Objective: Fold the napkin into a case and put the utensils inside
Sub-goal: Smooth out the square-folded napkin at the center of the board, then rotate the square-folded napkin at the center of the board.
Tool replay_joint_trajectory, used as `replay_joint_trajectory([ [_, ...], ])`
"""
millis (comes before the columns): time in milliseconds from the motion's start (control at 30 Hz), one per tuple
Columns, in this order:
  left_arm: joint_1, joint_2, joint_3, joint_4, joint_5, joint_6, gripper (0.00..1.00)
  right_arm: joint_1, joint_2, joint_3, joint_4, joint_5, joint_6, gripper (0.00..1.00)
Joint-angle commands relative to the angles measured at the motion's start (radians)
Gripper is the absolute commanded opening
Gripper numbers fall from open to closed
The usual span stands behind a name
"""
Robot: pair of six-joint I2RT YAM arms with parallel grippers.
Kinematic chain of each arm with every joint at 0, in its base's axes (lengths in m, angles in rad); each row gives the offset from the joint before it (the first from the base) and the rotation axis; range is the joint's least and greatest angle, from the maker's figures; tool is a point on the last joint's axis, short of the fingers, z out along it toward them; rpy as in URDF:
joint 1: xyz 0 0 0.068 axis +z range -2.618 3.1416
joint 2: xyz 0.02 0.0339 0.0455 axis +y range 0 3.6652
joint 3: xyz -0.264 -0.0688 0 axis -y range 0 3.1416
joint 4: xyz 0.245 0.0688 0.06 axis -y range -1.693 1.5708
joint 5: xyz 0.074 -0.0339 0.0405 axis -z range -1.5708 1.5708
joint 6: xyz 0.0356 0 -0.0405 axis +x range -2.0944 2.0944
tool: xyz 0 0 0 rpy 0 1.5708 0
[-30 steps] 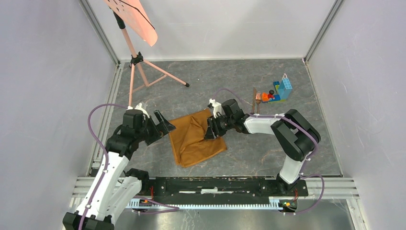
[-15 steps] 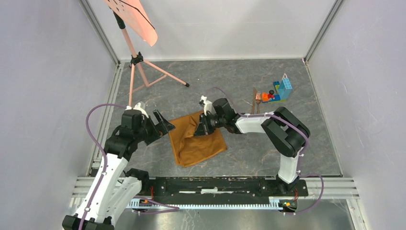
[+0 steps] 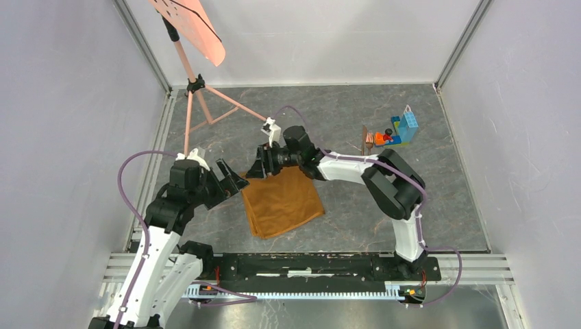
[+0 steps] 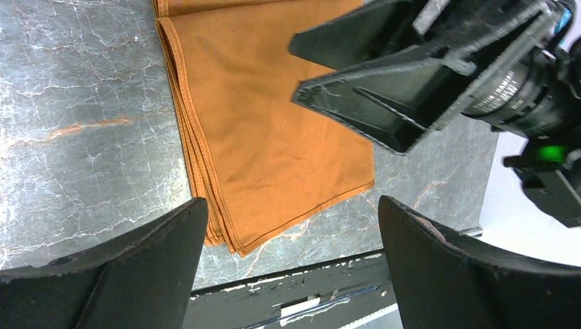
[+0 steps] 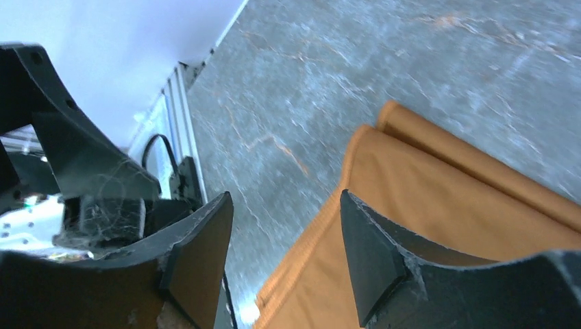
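The orange-brown napkin [image 3: 282,202] lies flat on the grey table, folded into a layered rectangle; its stacked edges show in the left wrist view [image 4: 274,123]. Just beyond the napkin's far left corner hangs my right gripper [image 3: 259,168], open, with nothing between its fingers; below them, table and napkin [image 5: 445,226]. At the napkin's left edge my left gripper [image 3: 229,179] is wide open and empty [image 4: 291,205]. The two dark utensils [image 3: 366,142] lie side by side at the back right, apart from both grippers.
A colourful toy brick pile [image 3: 401,130] sits right beside the utensils. A salmon-pink sheet on a tripod stand [image 3: 195,27] occupies the back left. A black rail [image 3: 315,264] runs along the near edge. Grey walls enclose three sides.
My right gripper swept left across the napkin, shut and then opened, ending past its far left corner. The raised crease is gone and the napkin lies flat. The left arm barely moved.
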State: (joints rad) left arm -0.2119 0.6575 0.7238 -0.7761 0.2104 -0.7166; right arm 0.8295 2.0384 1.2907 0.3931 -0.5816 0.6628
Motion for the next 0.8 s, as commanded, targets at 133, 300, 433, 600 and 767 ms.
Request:
replay_joint_trajectory([
  [133, -0.003, 0.11, 0.049, 0.07, 0.089, 0.057, 1.0, -0.059, -0.303, -0.285, -0.25, 0.07, -0.273, 0.57],
  [300, -0.004, 0.287, 0.078, 0.144, 0.191, 0.103, 0.98, -0.059, -0.453, -0.502, -0.313, 0.139, -0.334, 0.38],
  [433, -0.008, 0.368, 0.083, 0.235, 0.236, 0.105, 0.98, -0.059, -0.499, -0.626, -0.309, 0.215, -0.344, 0.27],
  [600, -0.015, 0.432, 0.104, 0.256, 0.254, 0.121, 0.98, -0.066, -0.53, -0.703, -0.307, 0.367, -0.375, 0.22],
  [767, -0.017, 0.435, 0.102, 0.253, 0.257, 0.133, 0.98, -0.147, -0.483, -0.646, -0.444, 0.721, -0.446, 0.12],
])
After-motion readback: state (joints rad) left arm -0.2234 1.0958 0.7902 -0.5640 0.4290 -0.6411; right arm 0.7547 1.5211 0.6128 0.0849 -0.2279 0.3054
